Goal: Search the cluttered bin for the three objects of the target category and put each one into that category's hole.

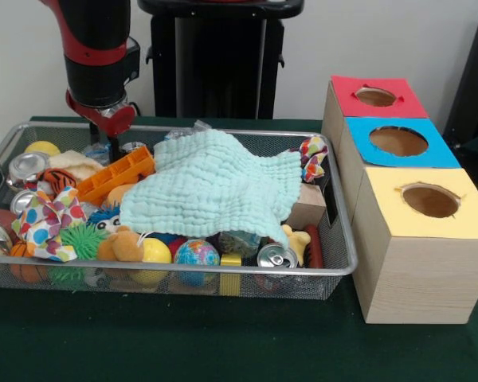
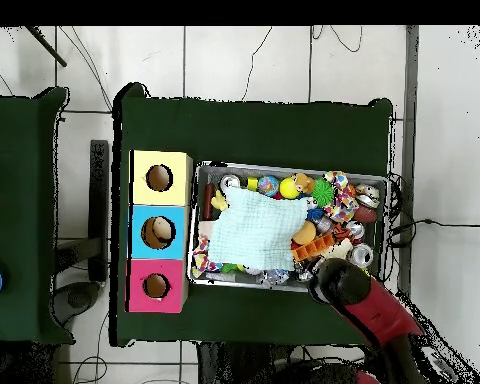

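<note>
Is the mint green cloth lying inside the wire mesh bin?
Yes, the mint green cloth is spread over the toys in the middle of the bin.

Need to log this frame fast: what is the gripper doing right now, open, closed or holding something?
Gripper: cannot be told. It reaches down into the bin near the far rim by the orange tray; nothing is seen in it.

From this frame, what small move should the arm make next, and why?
Probably shift the hand across to the mint-green cloth and lift it aside. The cloth covers the middle of the bin, and only a scrap of clear plastic film shows at its far edge, so more may lie beneath.
</note>
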Robot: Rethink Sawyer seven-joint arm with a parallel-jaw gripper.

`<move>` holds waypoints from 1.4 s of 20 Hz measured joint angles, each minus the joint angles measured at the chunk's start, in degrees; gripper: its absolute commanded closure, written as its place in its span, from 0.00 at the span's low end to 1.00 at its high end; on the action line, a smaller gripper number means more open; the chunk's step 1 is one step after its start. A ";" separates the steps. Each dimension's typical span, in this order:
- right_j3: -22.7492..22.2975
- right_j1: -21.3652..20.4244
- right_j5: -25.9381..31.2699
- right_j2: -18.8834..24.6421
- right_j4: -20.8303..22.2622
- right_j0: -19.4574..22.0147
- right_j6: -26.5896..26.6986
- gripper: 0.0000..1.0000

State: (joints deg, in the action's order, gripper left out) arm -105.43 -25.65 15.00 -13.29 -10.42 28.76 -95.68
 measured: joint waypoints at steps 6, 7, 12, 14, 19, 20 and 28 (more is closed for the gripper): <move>-1.12 0.79 -5.72 0.01 0.00 0.49 0.00 1.00; -1.80 0.75 -7.36 0.00 -0.01 0.45 0.00 1.00; -3.48 0.62 -11.37 -0.11 -0.01 -0.22 0.00 1.00; -3.71 0.61 -12.00 -0.22 -0.01 -0.48 0.00 1.00; -4.69 -0.19 -12.40 -0.20 -0.01 -0.75 0.00 1.00; -5.32 -1.01 -12.28 -0.14 0.11 -0.70 0.00 1.00; -7.30 -9.81 -1.98 0.54 1.37 0.37 0.00 1.00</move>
State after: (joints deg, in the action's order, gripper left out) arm -112.73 -35.46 13.03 -12.75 -9.05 29.13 -95.68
